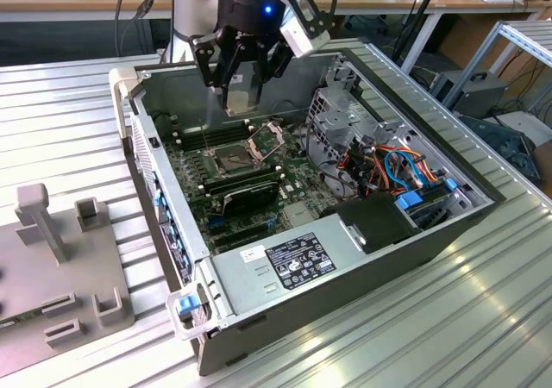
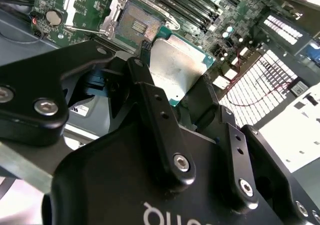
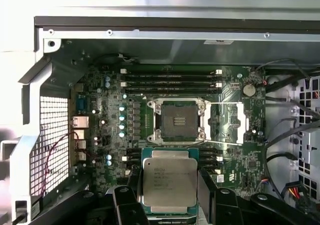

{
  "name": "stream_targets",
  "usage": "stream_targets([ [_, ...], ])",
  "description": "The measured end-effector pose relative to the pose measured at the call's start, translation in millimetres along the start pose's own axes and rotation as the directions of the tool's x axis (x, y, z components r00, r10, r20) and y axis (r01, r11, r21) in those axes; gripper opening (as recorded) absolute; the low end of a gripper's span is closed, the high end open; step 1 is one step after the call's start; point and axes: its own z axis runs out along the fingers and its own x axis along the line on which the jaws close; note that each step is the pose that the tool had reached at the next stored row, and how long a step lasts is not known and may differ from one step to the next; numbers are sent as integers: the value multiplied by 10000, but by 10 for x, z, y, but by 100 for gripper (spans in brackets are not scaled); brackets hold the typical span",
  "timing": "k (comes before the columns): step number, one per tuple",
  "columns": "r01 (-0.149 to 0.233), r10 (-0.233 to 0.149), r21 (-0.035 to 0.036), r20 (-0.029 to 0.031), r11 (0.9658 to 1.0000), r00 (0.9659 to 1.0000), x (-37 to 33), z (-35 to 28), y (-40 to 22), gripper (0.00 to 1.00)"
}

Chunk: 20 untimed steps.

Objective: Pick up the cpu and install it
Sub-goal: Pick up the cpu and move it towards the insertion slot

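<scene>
Above motherboard (image 3: 250,160), near socket (image 3: 178,121): cpu (image 3: 169,182) in end effector (image 1: 242,86).

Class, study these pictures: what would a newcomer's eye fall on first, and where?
The silver-topped cpu stands out first, clamped in the black gripper above the green motherboard. Below it sits the empty socket, frame open, mid-board. In the exterior view the opened computer case lies on a ribbed metal table.

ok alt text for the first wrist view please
The gripper holds the cpu, a flat silver square chip, over an open computer case, not yet in the empty socket on the green motherboard. The socket's metal frame is swung open.
</scene>
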Motion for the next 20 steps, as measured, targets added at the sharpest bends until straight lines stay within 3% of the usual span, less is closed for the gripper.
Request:
stream_targets([
  [7, 72, -72, 9, -3, 10000, 10000, -9, 129, 34, 54],
  [11, 99, -99, 7, -2, 10000, 10000, -18, 172, 48, 54],
  [20, 140, -140, 8, -4, 9999, 9999, -188, 236, 59, 54],
])
